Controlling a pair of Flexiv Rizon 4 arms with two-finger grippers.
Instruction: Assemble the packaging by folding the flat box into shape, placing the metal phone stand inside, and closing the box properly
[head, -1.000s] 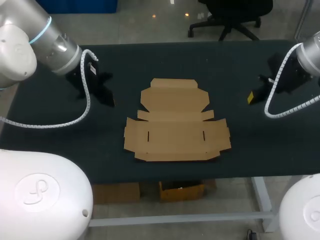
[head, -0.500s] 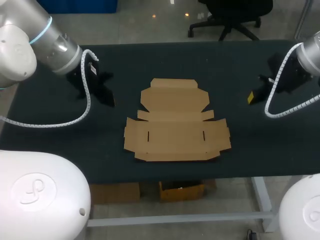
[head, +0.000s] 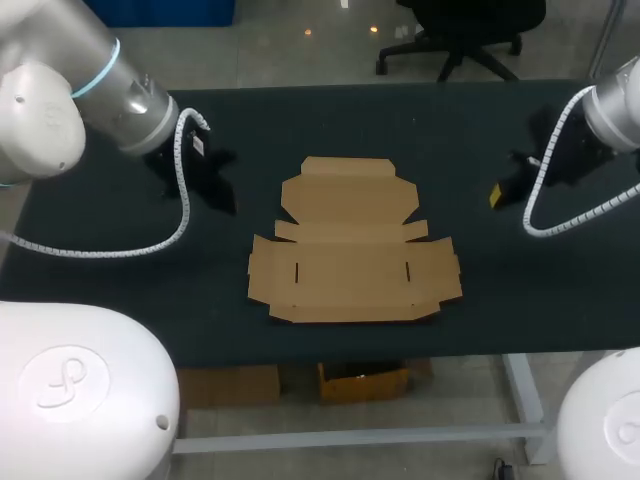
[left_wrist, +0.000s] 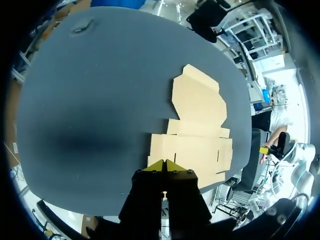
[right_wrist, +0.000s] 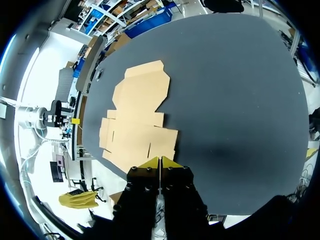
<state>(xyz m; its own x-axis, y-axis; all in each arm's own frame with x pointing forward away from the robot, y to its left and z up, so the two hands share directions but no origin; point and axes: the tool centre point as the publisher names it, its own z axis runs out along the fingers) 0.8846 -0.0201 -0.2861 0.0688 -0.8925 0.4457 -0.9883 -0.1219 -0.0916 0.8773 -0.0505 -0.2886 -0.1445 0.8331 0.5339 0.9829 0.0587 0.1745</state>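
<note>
Seen from above, our left gripper (left_wrist: 164, 165) is a dark shape lost against the dark table (head: 330, 110), and our right gripper (right_wrist: 159, 162) shows only one yellow tip, so that view tells us little. The wrist views settle it: each pair of yellow tips is pressed together with nothing between them. In both wrist views the gripper covers a bit of the nearest edge of the flat box (head: 352, 240). The box lies unfolded at the table's middle, between the two grippers and well apart from both. Its wide panel runs left to right, long axis across the table. The narrower lid panel, with its tuck flap, points to the far edge.
</note>
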